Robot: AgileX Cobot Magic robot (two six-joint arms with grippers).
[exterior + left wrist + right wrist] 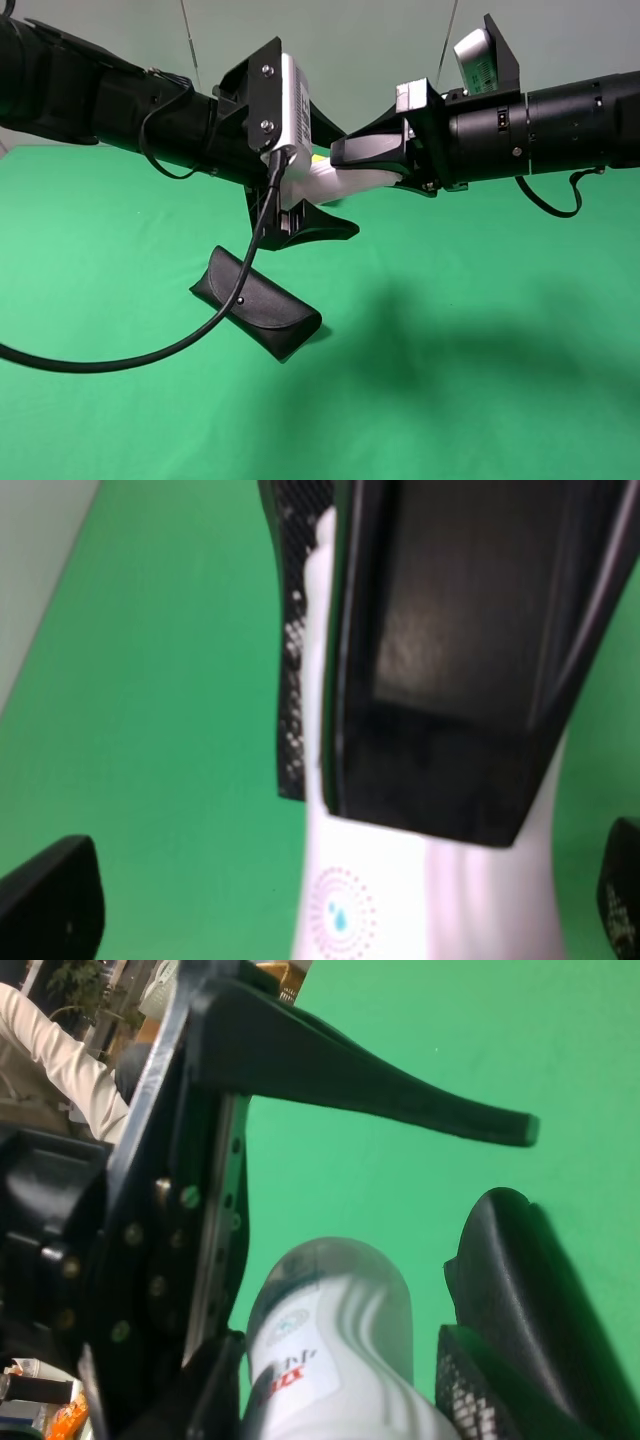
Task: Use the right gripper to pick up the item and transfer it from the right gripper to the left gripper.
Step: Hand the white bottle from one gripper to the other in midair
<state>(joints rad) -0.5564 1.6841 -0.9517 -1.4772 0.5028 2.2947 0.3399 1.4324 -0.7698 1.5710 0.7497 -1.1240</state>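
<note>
The white bottle (322, 185) hangs in mid-air between the two arms, above the green table. My right gripper (340, 165) is shut on it; in the right wrist view (340, 1400) its pads press both sides of the bottle (335, 1300). My left gripper (348, 180) is open, with one finger above the bottle and one below, not touching. In the left wrist view its fingertips (50, 905) stand wide apart on either side of the bottle (430, 900), and a right finger (450, 680) lies on the bottle. The brush cap is hidden.
A black glasses case (258, 302) lies on the green table (480, 380) below the left gripper. The left arm's black cable (150, 355) loops down over the table at the left. A grey wall stands behind.
</note>
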